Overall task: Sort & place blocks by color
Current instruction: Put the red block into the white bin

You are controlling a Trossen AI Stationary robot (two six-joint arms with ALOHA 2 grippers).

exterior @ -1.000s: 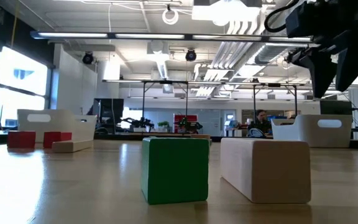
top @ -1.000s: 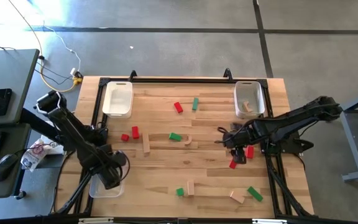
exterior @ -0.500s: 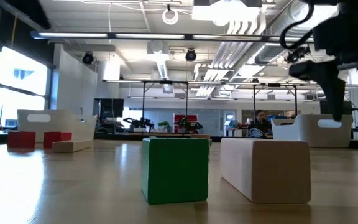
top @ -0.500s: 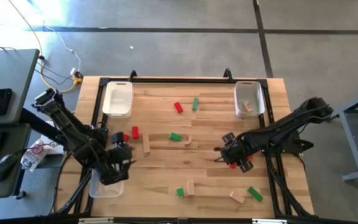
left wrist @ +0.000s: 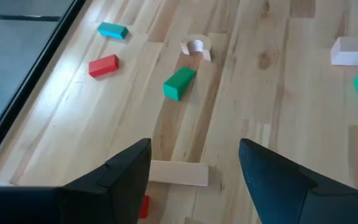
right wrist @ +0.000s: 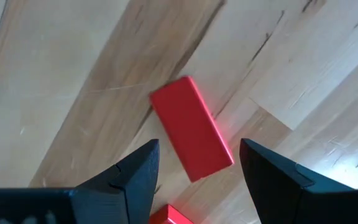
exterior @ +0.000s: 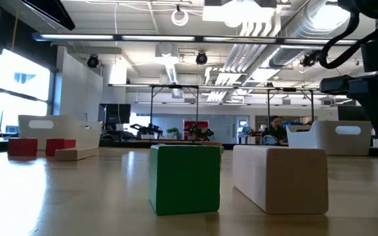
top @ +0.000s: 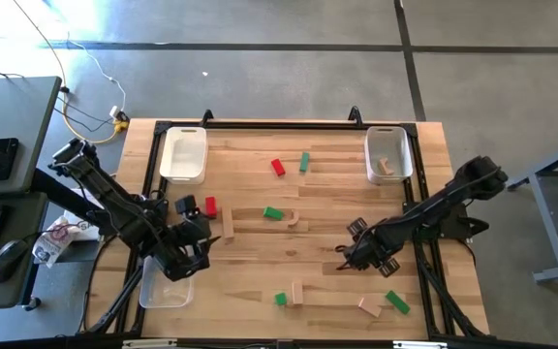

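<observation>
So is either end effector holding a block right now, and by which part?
Nothing is held. The right end effector hangs open above a red rectangular block lying on the wooden table; the left end effector is open and empty.

Legible text: none. No labels, brands, numbers or signs can be read in any view.

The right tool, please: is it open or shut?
Open: the right tool has its fingers spread, empty, above a red block lying flat.
</observation>
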